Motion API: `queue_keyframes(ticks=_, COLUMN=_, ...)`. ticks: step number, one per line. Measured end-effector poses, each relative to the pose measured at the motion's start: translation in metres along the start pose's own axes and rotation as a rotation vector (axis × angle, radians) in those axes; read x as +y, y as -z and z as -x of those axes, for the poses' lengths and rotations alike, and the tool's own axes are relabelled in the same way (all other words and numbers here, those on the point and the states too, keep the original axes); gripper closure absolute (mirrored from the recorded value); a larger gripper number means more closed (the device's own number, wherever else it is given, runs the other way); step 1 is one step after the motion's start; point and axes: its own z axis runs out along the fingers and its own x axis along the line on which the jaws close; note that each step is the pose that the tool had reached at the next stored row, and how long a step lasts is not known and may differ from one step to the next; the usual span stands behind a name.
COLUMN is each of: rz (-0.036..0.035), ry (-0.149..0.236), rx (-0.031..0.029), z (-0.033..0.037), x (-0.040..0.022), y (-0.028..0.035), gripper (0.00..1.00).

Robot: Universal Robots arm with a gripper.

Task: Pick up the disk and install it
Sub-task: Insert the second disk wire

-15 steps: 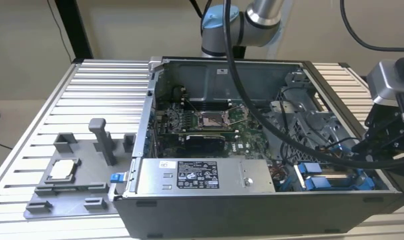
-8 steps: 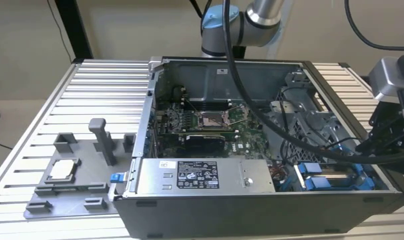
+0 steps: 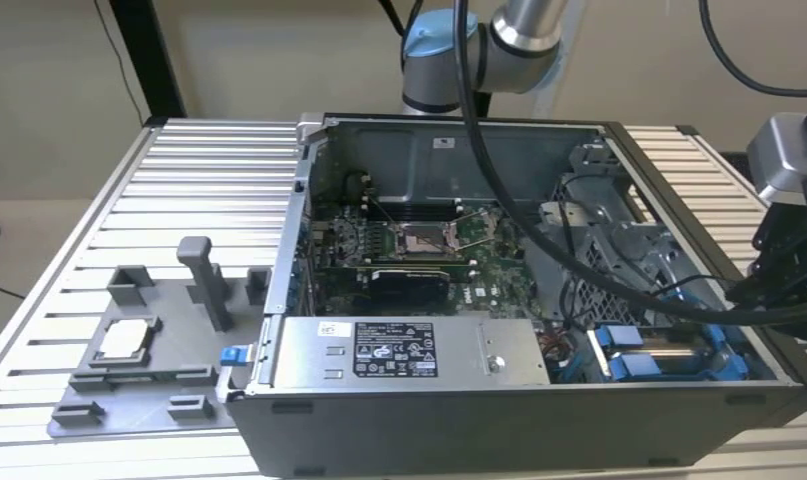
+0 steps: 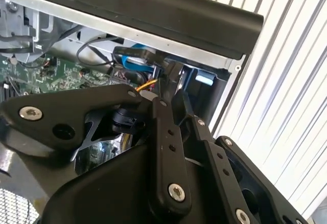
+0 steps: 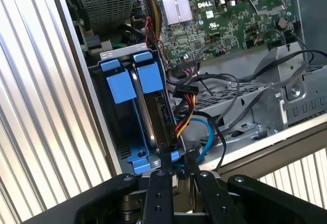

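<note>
The first wrist view is showing the gripper (image 5: pixel 176 157) reaching into the open computer case (image 5: pixel 76 75), its fingers (image 5: pixel 164 147) open just above the edge of the disk (image 5: pixel 153 109), which is standing on edge in its blue frame inside the drive bay at the case's corner. A bundle of cables (image 5: pixel 186 106) is hanging just beside the disk, crowding the fingers. The circuit board (image 5: pixel 230 19) is lying beyond. In the exterior view, the case (image 3: pixel 417 400) is sitting on the ribbed counter (image 3: pixel 176 180), with a grey tray (image 3: pixel 136 385) near it at the exterior view's left.
</note>
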Motion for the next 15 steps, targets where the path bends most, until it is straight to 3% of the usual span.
queue_keyframes(ticks=5, rz=-0.0098, ry=-0.004, rx=-0.0034, z=0.0001, x=-0.0025, y=-0.0025, gripper=0.0)
queue_keyframes(ticks=8, rz=-0.0108, ry=-0.004, rx=-0.0037, z=-0.001, x=-0.0026, y=-0.0068, gripper=0.0)
queue_keyframes(ticks=14, rz=-0.0109, ry=-0.004, rx=-0.0037, z=-0.0012, x=-0.0026, y=-0.0074, gripper=0.0)
queue_keyframes(ticks=15, rz=-0.0109, ry=-0.004, rx=-0.0037, z=-0.0012, x=-0.0026, y=-0.0074, gripper=1.0)
